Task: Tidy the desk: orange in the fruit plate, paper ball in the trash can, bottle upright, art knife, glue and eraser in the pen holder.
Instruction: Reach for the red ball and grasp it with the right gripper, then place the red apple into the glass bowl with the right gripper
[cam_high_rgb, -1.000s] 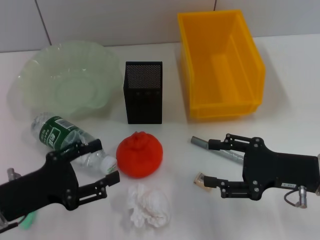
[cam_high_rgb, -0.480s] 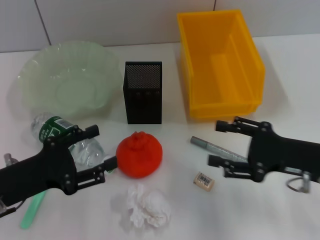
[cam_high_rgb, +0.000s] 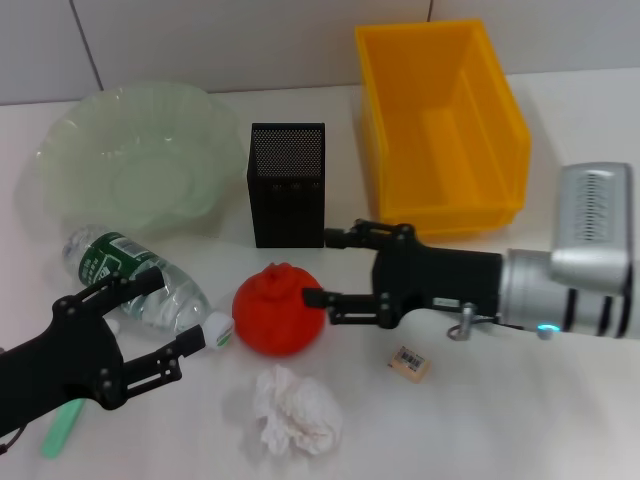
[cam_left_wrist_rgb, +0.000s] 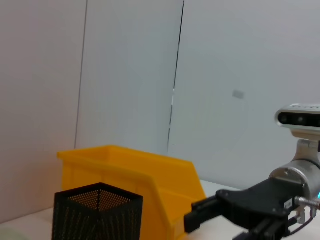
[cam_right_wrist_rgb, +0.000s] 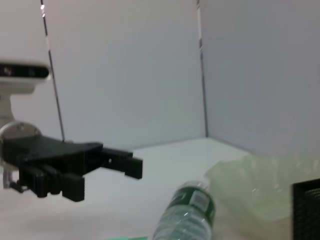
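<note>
Head view shows my right gripper (cam_high_rgb: 322, 268) reaching in from the right, low over the desk, its two black fingers spread wide and empty. The lower fingertip is right at the right flank of the orange (cam_high_rgb: 279, 309); whether it touches the skin I cannot tell. The upper finger points past the fruit toward the foot of the pen holder (cam_high_rgb: 287, 184), so the orange is not yet between my fingers.

My left gripper (cam_high_rgb: 170, 317) lies near the left edge, fingers also parted and holding nothing, straddling the cap end of the bottle (cam_high_rgb: 140, 282), which lies on its side.

I judge the orange step is the one in hand. The fruit plate (cam_high_rgb: 135, 160) waits far left, bare inside, with the pen holder between it and the trash can (cam_high_rgb: 440, 125). The paper ball (cam_high_rgb: 295, 410) sits just near of the orange, and the eraser (cam_high_rgb: 410, 363) lies in the open on the near side of my right gripper.

Next, I think I need to shift the right gripper toward the near side so both fingers bracket the fruit's widest part, then close gently: it is round and may roll toward the bottle. The lift should clear the pen holder on the way to the plate.
</note>
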